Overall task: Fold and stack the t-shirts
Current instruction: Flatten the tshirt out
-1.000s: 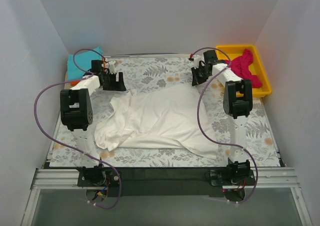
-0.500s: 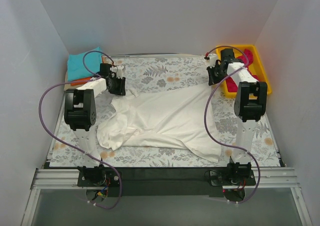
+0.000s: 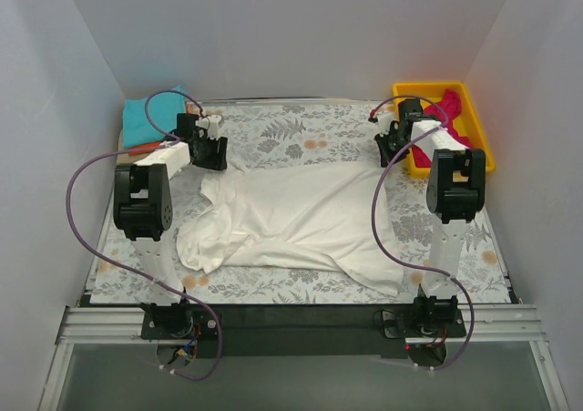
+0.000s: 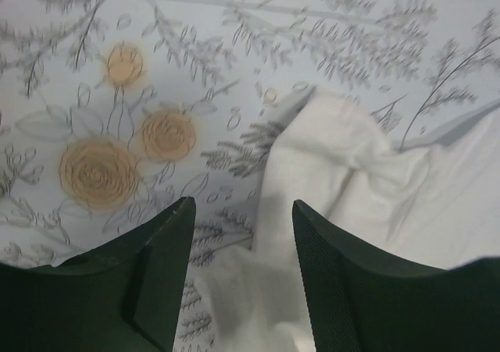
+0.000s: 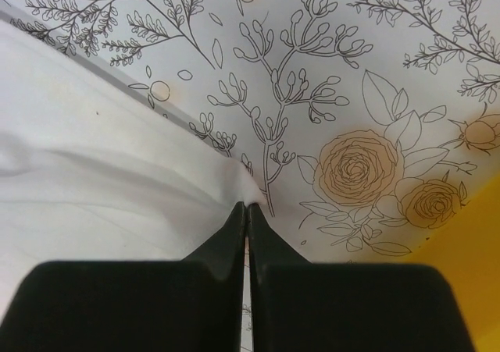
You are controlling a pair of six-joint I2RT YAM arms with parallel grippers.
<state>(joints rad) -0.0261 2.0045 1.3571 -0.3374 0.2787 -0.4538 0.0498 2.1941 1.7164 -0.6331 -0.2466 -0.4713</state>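
The cream-white t-shirt (image 3: 301,215) lies spread on the floral table cloth, bunched at its left side. My right gripper (image 3: 390,148) is shut on the shirt's far right corner (image 5: 234,182), fingertips together (image 5: 248,205). My left gripper (image 3: 211,152) is open just above the shirt's far left corner, and a fold of cloth (image 4: 328,157) lies between and ahead of its jaws (image 4: 244,204). The teal t-shirt (image 3: 141,119) lies folded at the back left, with an orange edge (image 3: 138,148) showing below it. The magenta-pink t-shirt (image 3: 453,104) lies crumpled in the yellow bin.
The yellow bin (image 3: 428,87) stands at the back right, close to my right gripper, and its corner shows in the right wrist view (image 5: 476,289). White walls close in the table on three sides. The floral cloth (image 3: 301,133) covers the table.
My right gripper moved right toward the bin with the shirt corner, drawing the far edge straighter. My left gripper stayed at the far left corner.
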